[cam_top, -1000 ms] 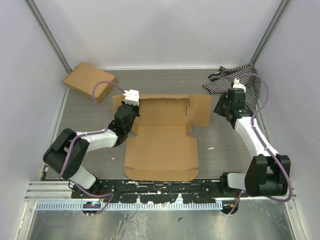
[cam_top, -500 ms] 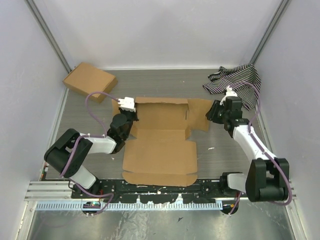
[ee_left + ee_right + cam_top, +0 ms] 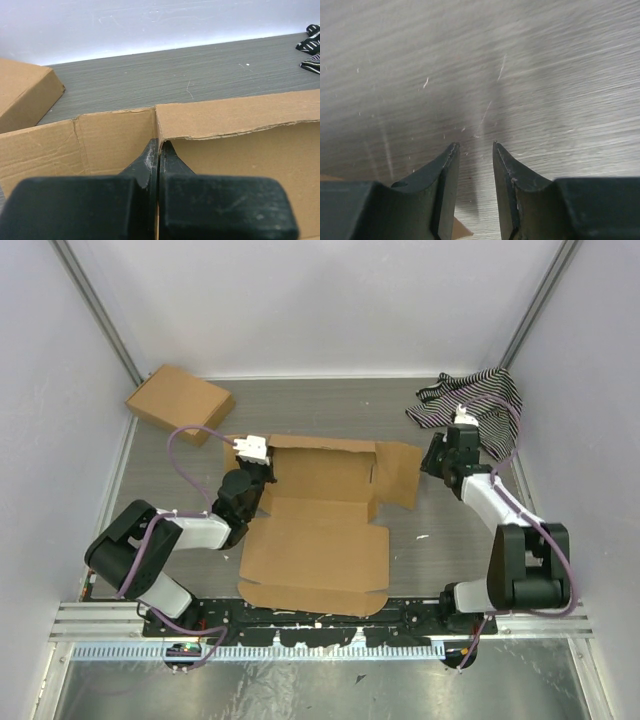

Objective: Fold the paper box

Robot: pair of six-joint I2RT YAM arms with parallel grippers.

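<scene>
A partly folded brown corrugated-cardboard box (image 3: 315, 550) fills the middle of the grey wood-grain tabletop (image 3: 320, 405), with flaps standing upright at its far left. A closed brown cardboard box (image 3: 180, 403) blocks the far-left corner, and a striped black-and-white cloth (image 3: 470, 400) blocks the far-right. Bare strips run along the far edge between them and to the right of the partly folded box.

1. We see the gripper (image 3: 159, 146) at bottom centre, its two black fingers pressed together with no gap.
2. The tips meet the box (image 3: 240, 130) at a vertical seam where two upright panels join. We cannot tell whether card is pinched between them.
3. The right panel's top edge is ragged.
4. Behind lies the grey table (image 3: 175, 75), with a second box (image 3: 22, 97) at far left and a striped cloth (image 3: 311, 47) at far right.
5. A white wall (image 3: 150, 20) closes the back.
</scene>
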